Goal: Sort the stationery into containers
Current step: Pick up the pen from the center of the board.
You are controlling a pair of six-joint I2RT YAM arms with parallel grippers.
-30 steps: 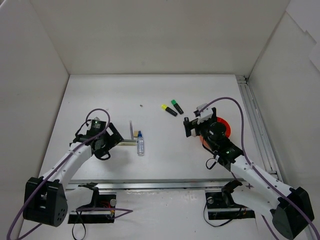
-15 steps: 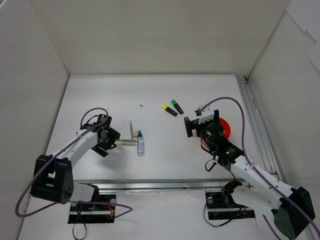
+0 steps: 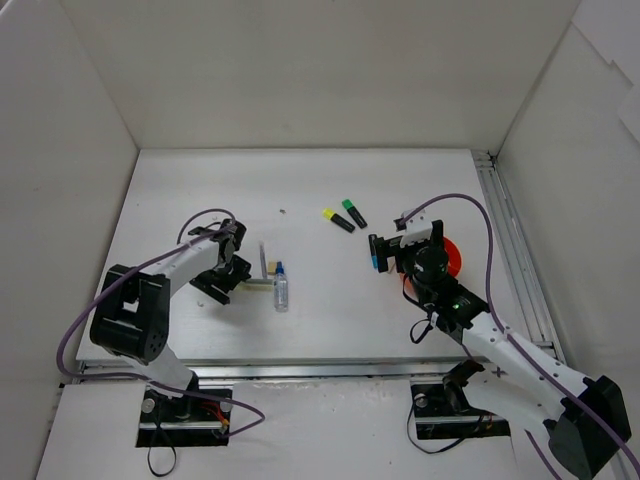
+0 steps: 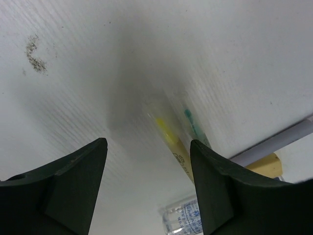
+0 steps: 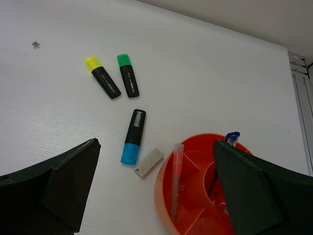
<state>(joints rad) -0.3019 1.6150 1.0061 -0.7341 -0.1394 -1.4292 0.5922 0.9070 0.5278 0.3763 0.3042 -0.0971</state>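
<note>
L claw (image 4: 146, 147) swung right, nr strip (image 3: 256, 285) | agape | R claw (image 5: 155, 146) by pot (image 5: 162, 188)

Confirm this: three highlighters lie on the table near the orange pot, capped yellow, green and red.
Not quite. The third highlighter has a blue cap, not red, as the right wrist view shows. The yellow-capped highlighter and green-capped highlighter lie as stated, near the orange pot.

Overhead view from behind, wrist views close, downward — right shares highlighters (image 5: 107, 83)
</note>
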